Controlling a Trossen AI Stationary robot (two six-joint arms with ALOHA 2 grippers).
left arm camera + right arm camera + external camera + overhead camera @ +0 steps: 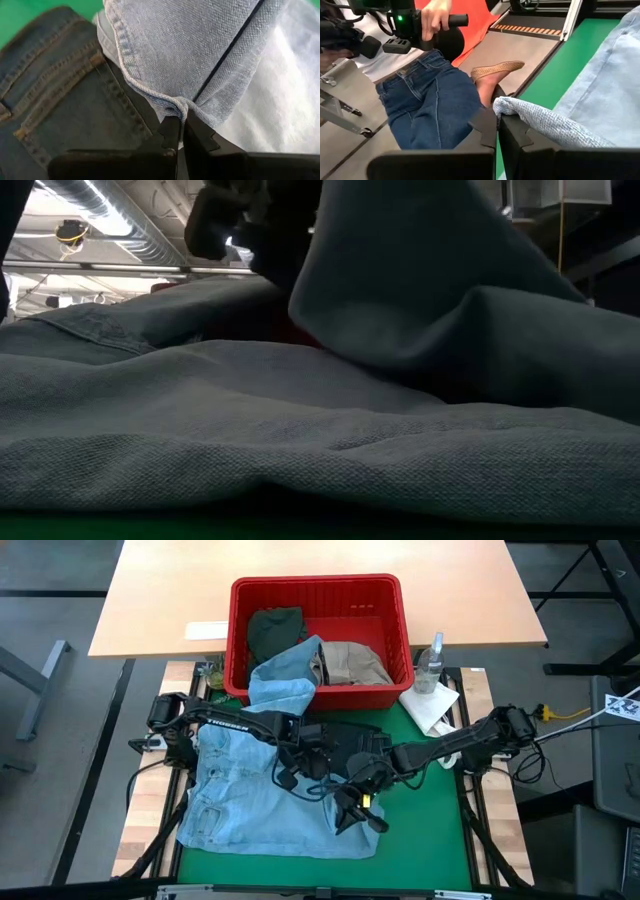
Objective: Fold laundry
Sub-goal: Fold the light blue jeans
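Denim, pale blue (255, 790), lies across the green mat with an edge clamped between each shut gripper, left (180, 131) and right (498, 125), and could slip free if they pull unevenly.

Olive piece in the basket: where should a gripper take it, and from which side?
Judging by the high view, grip the olive piece on its bunched upper fold, coming straight down from above. The basket walls block side approaches, and its near edge lies under the light denim. Both grippers, left and right, are shut on denim.
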